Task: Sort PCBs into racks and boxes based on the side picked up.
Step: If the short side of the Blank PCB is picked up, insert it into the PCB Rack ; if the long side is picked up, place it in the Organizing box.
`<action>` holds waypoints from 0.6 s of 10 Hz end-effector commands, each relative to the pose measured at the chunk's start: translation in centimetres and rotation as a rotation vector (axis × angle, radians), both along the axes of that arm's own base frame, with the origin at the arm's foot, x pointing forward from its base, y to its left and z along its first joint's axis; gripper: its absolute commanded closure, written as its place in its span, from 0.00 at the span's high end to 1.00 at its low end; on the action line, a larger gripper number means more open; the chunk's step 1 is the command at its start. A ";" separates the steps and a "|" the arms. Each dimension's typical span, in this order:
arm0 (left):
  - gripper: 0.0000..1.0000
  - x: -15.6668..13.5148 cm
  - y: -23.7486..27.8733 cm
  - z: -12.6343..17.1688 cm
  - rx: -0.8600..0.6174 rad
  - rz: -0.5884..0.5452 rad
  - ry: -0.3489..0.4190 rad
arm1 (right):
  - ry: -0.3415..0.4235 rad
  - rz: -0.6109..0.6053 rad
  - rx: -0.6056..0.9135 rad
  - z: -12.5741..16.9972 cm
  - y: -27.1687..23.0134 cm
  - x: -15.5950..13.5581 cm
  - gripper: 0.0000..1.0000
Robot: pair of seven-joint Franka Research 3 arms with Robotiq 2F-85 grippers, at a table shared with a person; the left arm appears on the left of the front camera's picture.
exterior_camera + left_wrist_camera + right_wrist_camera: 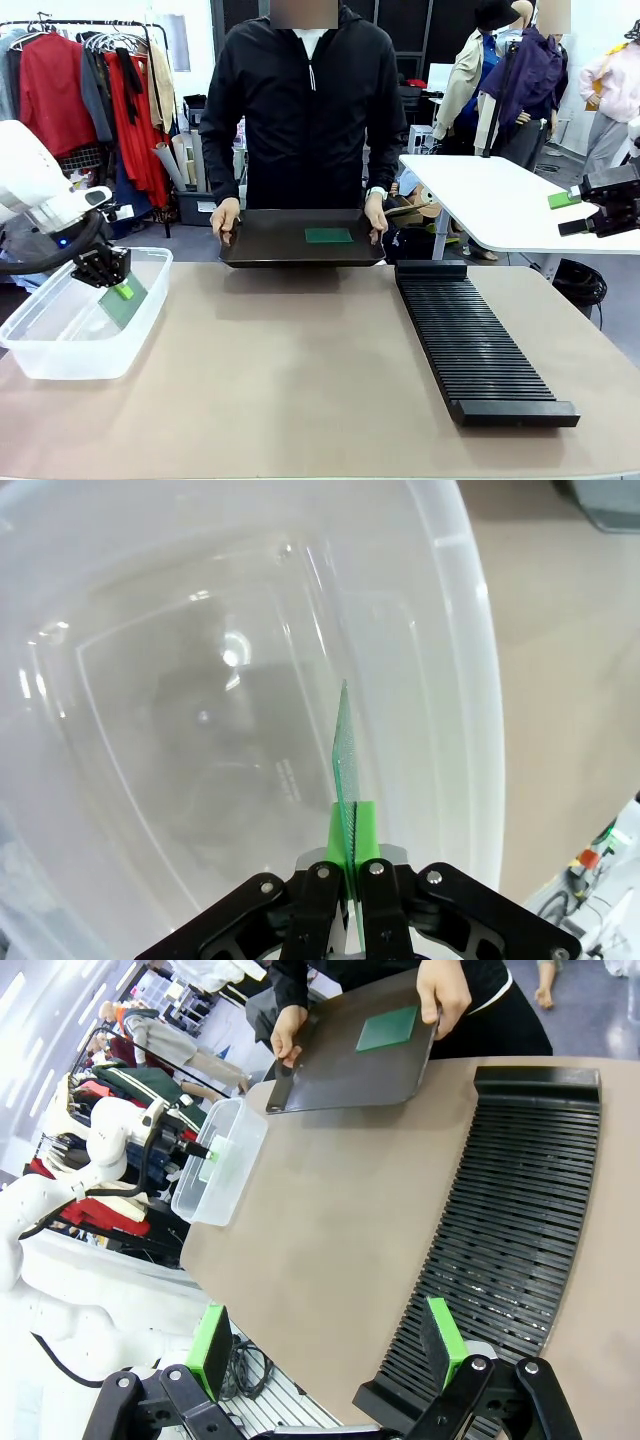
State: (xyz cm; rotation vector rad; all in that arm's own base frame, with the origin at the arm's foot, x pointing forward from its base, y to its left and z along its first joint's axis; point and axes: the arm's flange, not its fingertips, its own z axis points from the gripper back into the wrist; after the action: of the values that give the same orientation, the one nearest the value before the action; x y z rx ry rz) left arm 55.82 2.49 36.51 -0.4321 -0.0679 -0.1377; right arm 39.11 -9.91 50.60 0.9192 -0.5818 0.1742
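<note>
My left gripper (122, 290) is shut on a green PCB (123, 303) and holds it inside the clear box (40, 355) at the table's left. In the left wrist view the PCB (346, 760) stands edge-on between the green pads (338, 835), above the bottom of the box (200, 720). A second PCB (329, 235) lies flat on a shallow black tray (270, 245) that the person holds by both ends at the far edge. The long black rack (475, 345) lies at the right. My right gripper (583, 213) hangs open, high at the right, out past the rack.
A white side table (480, 195) stands behind the right end of the table. The person (305, 110) stands at the far side, a hand (225, 218) on each end of the tray. Bare tabletop (290, 370) lies between box and rack.
</note>
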 end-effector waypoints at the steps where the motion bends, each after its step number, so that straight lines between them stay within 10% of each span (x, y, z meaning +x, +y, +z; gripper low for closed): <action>1: 0.00 -0.4 0.3 -1.3 -0.035 -0.007 -0.027 | -0.001 -0.002 0.005 0.1 0.1 0.0 1.00; 3: 0.00 -0.3 0.6 -1.8 -0.044 -0.003 -0.023 | -0.001 -0.002 0.005 0.1 0.1 0.0 1.00; 6: 0.49 -0.1 0.9 -1.7 -0.022 0.010 -0.013 | -0.001 -0.002 0.005 0.1 0.1 0.0 1.00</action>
State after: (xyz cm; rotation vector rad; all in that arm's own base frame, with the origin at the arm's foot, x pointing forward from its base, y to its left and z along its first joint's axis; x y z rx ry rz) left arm 55.76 3.29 34.66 -0.4547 -0.0674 -0.1257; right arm 39.11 -9.91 50.60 0.9191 -0.5819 0.1742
